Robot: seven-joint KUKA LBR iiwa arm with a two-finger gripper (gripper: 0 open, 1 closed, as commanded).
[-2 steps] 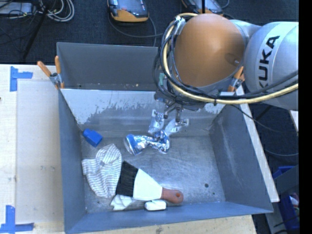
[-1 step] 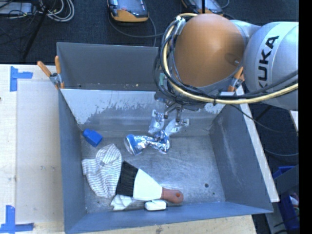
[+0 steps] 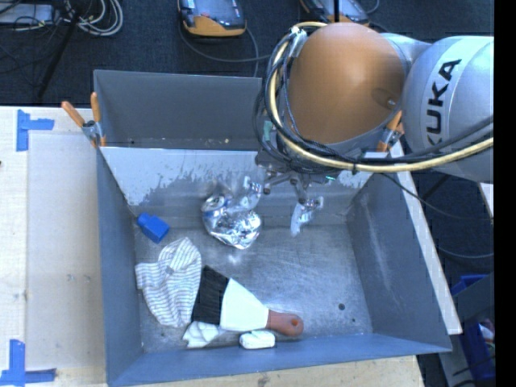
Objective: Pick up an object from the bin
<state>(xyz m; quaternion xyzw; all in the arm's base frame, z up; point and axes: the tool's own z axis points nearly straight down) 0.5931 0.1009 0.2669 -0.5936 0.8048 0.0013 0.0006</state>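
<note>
Looking down into grey metal bin (image 3: 395, 256) w/ sloped walls & flat floor. Scuffed & scratched all over, w/ pale streaks down the back wall & a dull sheen mid-floor. Beyond the back rim: dark floor (image 3: 145, 51), tangle of loose leads (image 3: 89, 6) top left, orange-and-black device (image 3: 211, 10) top centre.

Reaching in from the right w/ gripper (image 3: 280, 202), low over the back-centre of the bin floor, beneath orange wrist cover (image 3: 339, 71) ringed by cable loops (image 3: 276, 95). Spread wide, fingers (image 3: 305, 214) well apart, nothing betw. them. Nearest to it: crumpled foil lump (image 3: 232, 222), back-centre, just beside the view-left finger; touching or not, can't tell.

Elsewhere in bin: small blue block (image 3: 153, 227) near the left wall. Striped cloth (image 3: 171, 279) bunched at front left. Brush (image 3: 242, 306) w/ black bristles, white body & reddish handle, lying along the front, bristles against the cloth. Small white piece (image 3: 258, 339) just below the brush, by the front wall.
</note>
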